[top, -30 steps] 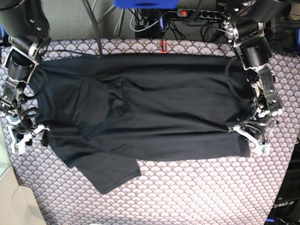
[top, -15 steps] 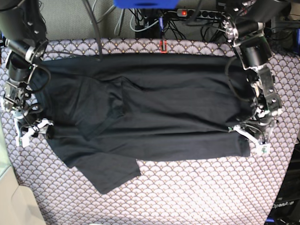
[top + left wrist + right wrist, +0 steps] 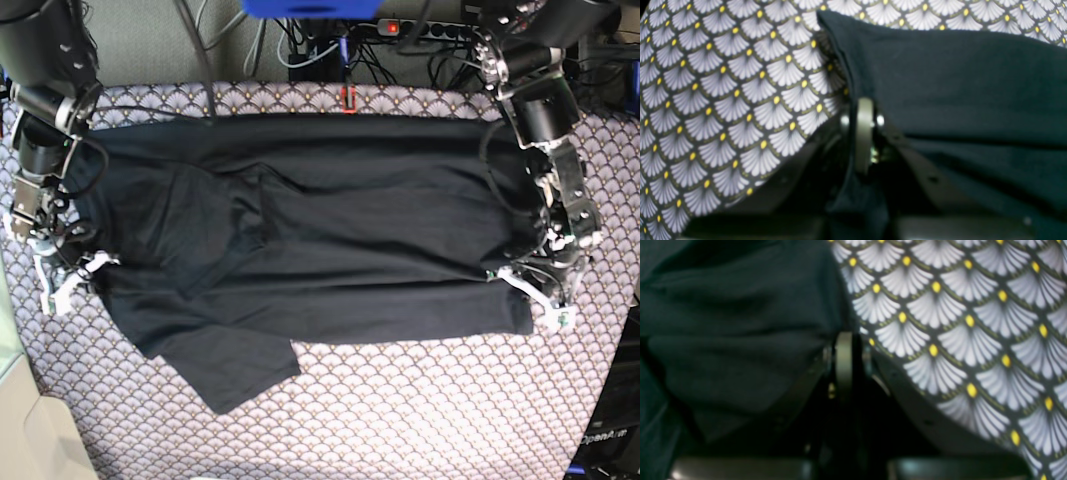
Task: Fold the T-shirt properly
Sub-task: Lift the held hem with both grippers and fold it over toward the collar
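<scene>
Scallop-patterned tablecloth point(image 3: 400, 420) covers the desk, with cables and a power strip point(image 3: 425, 30) behind its far edge. On it the black T-shirt point(image 3: 330, 240) lies spread sideways, partly folded, one sleeve point(image 3: 225, 370) sticking out toward the near edge. The left gripper point(image 3: 545, 295) has its jaws closed on the shirt's hem corner. The right gripper point(image 3: 65, 275), wide open a second ago, now has its jaws pinched together at the shirt's opposite edge, fabric bunched against them.

Black T-shirt point(image 3: 740, 323) filling left side, scallop-patterned tablecloth point(image 3: 957, 323) at right, jaws closed at the shirt's edge
</scene>
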Robot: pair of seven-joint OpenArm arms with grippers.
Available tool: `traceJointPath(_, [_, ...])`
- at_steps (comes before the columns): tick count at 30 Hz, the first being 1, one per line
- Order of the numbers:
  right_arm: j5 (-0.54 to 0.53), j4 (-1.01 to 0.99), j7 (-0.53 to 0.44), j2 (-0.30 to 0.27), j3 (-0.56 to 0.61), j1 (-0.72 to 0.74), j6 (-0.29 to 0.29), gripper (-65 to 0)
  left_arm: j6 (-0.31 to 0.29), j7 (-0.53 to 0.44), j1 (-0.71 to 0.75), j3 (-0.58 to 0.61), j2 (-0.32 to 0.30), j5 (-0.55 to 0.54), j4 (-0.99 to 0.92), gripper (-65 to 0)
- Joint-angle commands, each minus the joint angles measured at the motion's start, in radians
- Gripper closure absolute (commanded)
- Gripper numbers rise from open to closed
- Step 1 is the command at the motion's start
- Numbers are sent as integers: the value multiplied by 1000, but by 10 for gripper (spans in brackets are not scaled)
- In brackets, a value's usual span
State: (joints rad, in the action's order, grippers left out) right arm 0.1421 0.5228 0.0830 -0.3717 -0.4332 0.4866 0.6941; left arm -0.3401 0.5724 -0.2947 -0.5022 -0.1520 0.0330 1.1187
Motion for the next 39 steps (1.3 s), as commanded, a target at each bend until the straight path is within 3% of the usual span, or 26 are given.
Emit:
traceJointPath(1, [-8,12,-10,-16,3,22,4,0,0,-25,-25,0,-11,-11,22,0])
traceJointPath(11, [-12,53,-10,-29,0,4,4,0,0,-25,5,-2,-8,-11,110,0])
traceJointPath(24, [-14,592,18,55,0,-317,4,0,0,-25,85,-2,-5,-12,186,0])
traceJointPath(33, [-12,807,88,83,-52,-395,4,0,0,-24,154,-2,2,-12,298,0])
traceJointPath(39, [-12,919,117,86,-66,-470,4,0,0,76,156,-2,2,-12,386,0])
